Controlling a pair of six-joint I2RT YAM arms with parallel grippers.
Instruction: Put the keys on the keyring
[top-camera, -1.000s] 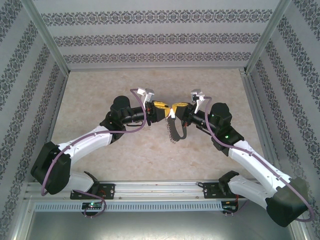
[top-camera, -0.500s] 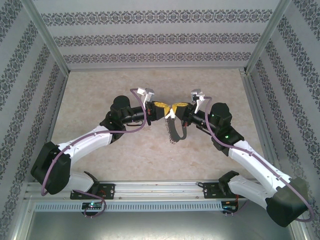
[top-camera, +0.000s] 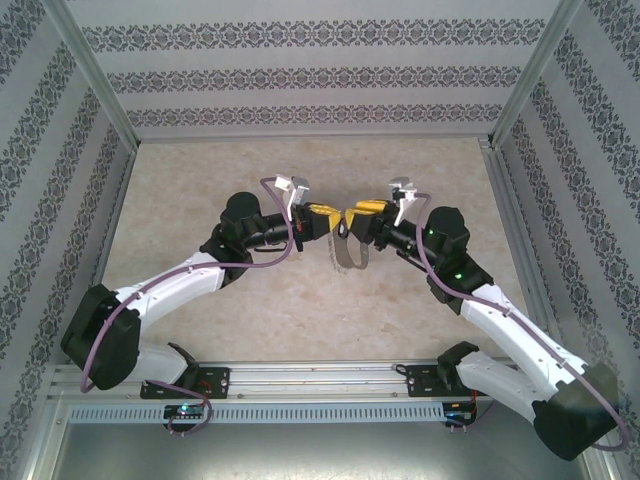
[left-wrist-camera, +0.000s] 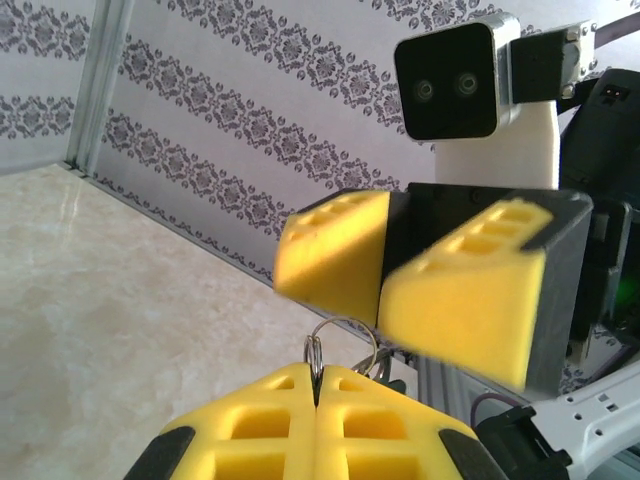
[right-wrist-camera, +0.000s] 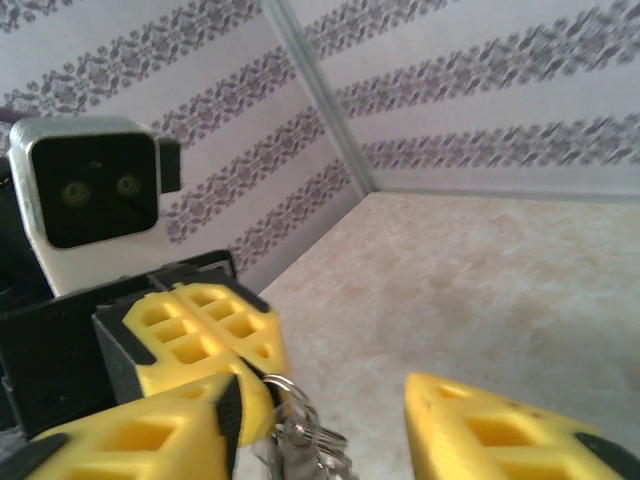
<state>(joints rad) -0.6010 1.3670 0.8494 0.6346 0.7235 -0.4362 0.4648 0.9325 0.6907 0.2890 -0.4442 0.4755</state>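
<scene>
Left arm (top-camera: 170, 285), right arm (top-camera: 515, 335): white shells, black joint housings, purple cable (top-camera: 245, 265) looped alongside. Left hand (left-wrist-camera: 315, 390), right hand (top-camera: 362, 210): yellow honeycombed fingers (left-wrist-camera: 250, 430), black mounts. Silver-faced camera block (left-wrist-camera: 450, 80) above right hand.

Two white and black arms reach in from the near edge of a pale stone-patterned worktop (top-camera: 200, 190) and meet nose to nose at its middle. The left gripper (top-camera: 320, 213) has its yellow fingers (top-camera: 324, 211) pressed together on the keyring (top-camera: 352, 252), a small thin silver wire ring. The right gripper (top-camera: 364, 208) sits just beside that same ring; whether it touches the metal is unclear. Patterned walls (top-camera: 300, 80) enclose the worktop, and a metal rail (top-camera: 320, 375) carries both arm bases.
</scene>
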